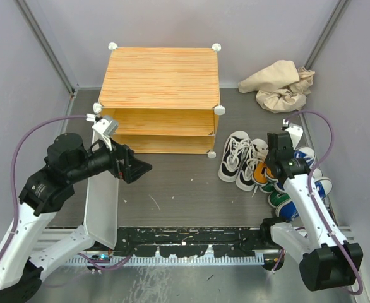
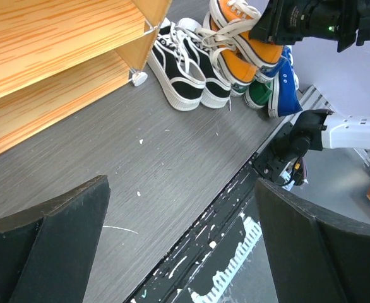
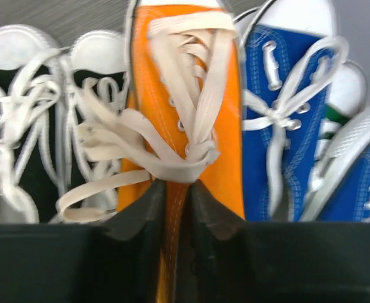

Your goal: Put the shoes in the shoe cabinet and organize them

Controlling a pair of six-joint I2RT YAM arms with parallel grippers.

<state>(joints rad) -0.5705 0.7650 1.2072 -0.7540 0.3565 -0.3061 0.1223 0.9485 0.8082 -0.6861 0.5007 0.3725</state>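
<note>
Orange wood-grain panels make the top and shelf of the boxy shoe cabinet [image 1: 160, 79], which stands at 12 o'clock on the dark grey table [image 1: 172, 189]. Its flat white door [image 1: 103, 202] hangs open toward 8 o'clock. The left gripper [image 2: 182, 189] hovers beside this door with its jaws released wide apart and nothing between them.

The sneakers lie in a group at 3 to 4 o'clock, outside the cabinet. The right gripper [image 3: 177, 189] is clenched on the heel end of one orange lace-up sneaker [image 3: 185, 82]. The white-and-black sneakers [image 1: 238, 161] are at its 9 o'clock side, and a blue sneaker with white toe cap [image 3: 280, 126] is at its 3 o'clock side. A green sneaker [image 2: 257, 95] lies partly hidden under the others.

A crumpled beige cloth [image 1: 280, 85] rests at 1 o'clock.
</note>
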